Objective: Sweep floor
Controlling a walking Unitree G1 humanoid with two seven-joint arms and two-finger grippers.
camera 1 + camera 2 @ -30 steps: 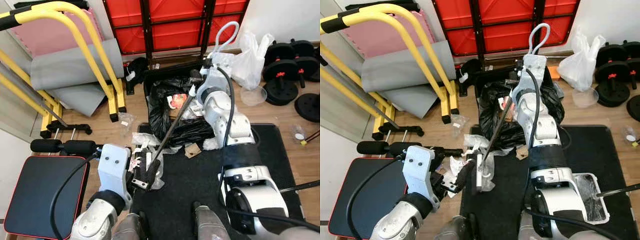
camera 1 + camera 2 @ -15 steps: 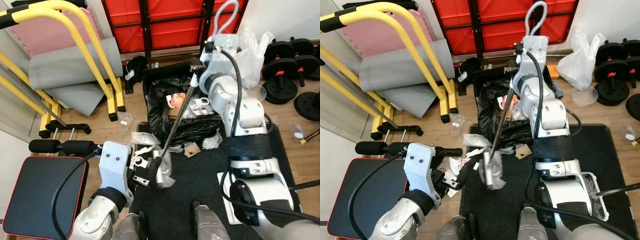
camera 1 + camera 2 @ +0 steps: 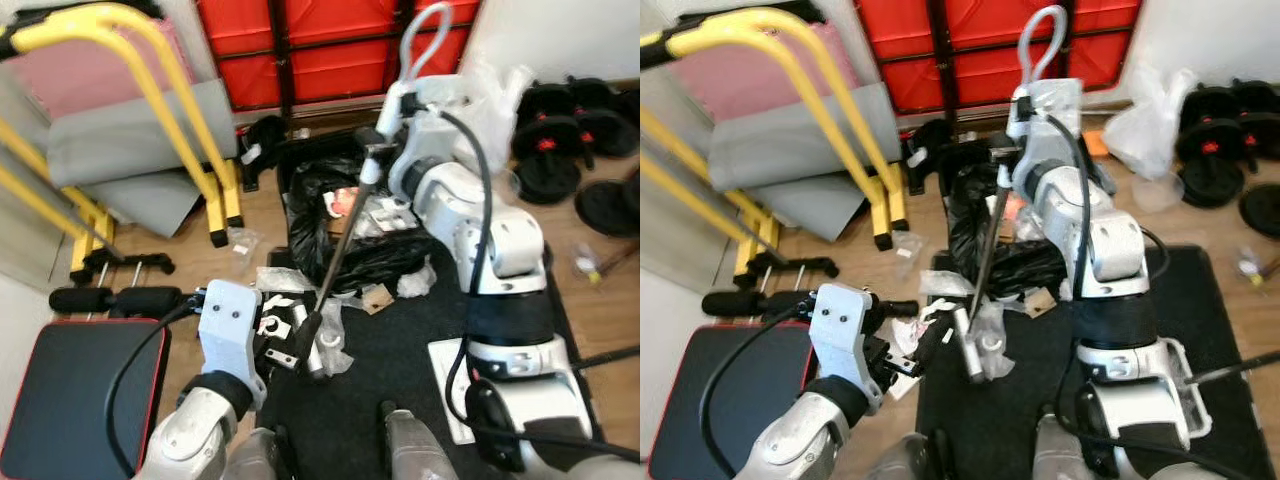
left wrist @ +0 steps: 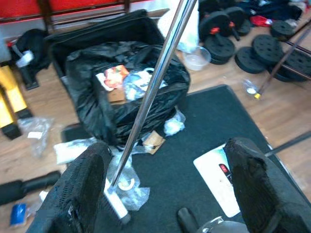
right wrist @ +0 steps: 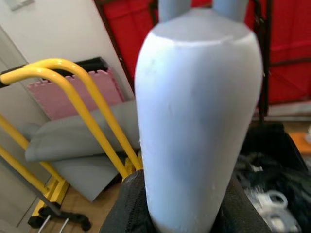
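**A:** Where's the broom?

**B:** The long broom with the thin metal pole and pale grey grip (image 3: 340, 245) runs diagonally. Its grip end sits high by the red folded frame (image 3: 330, 45), and its small head is down by the far-left corner of the black floor mat (image 3: 400, 370), among crumpled clear plastic wrappers and white scraps (image 3: 300, 320).

**A:** Who has hold of it?

**B:** The right gripper (image 3: 372, 152) is closed around the upper pole just under the grip. The right wrist view has the grey grip right in front of the lens. The left gripper (image 3: 285, 350) is low, beside the broom head; in its wrist view both black fingers (image 4: 80, 189) stand wide apart, the pole passing between them untouched.

**A:** What step is this?

**B:** I'd judge it mid-stroke, working the litter along the mat's edge. A cardboard scrap (image 3: 377, 298) and a white wad lie nearer the stuffed black rubbish bag (image 3: 340, 225), which sits in an open black case just beyond the mat.

**A:** Next?

**B:** Probably pulling the head through the wrappers into one heap, keeping it flat so thin film doesn't slip under. A white dustpan (image 3: 1175, 385) lies on the mat by the robot's right side. Yellow-railed gym equipment (image 3: 130, 100) and black dumbbells (image 3: 560, 130) crowd the sides, so the strokes want to be short.
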